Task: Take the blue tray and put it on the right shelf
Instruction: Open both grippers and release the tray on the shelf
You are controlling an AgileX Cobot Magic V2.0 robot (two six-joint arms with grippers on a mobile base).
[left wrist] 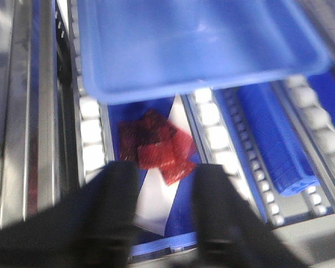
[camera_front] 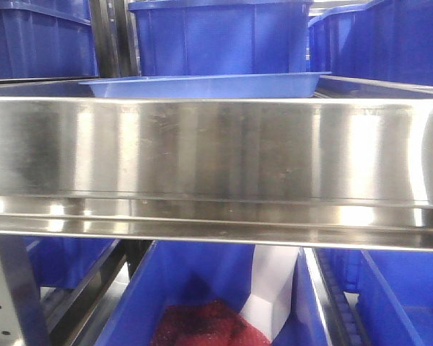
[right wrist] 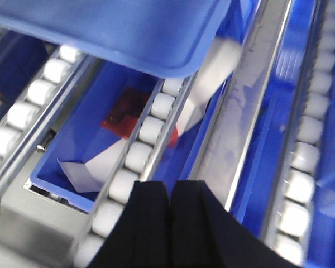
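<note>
The blue tray [camera_front: 202, 85] lies on the right shelf just behind its wide shiny front rail [camera_front: 216, 151], with neither gripper on it. In the blurred left wrist view the tray [left wrist: 195, 44] rests on the white roller tracks [left wrist: 92, 134]. My left gripper [left wrist: 166, 178] is open there, a short way back from the tray's near rim, and holds nothing. The right wrist view has the tray's corner [right wrist: 128, 33] at the upper left. My right gripper [right wrist: 168, 187] is shut and empty over a roller track [right wrist: 145, 134], away from the tray.
Deep dark-blue bins [camera_front: 216, 36] stand close behind the tray. On the level below, a blue bin [camera_front: 151, 303] holds red pieces [left wrist: 156, 145] and white paper [right wrist: 95, 167]. Steel rails [right wrist: 251, 106] run between the roller tracks, and an upright post [camera_front: 14, 295] stands at lower left.
</note>
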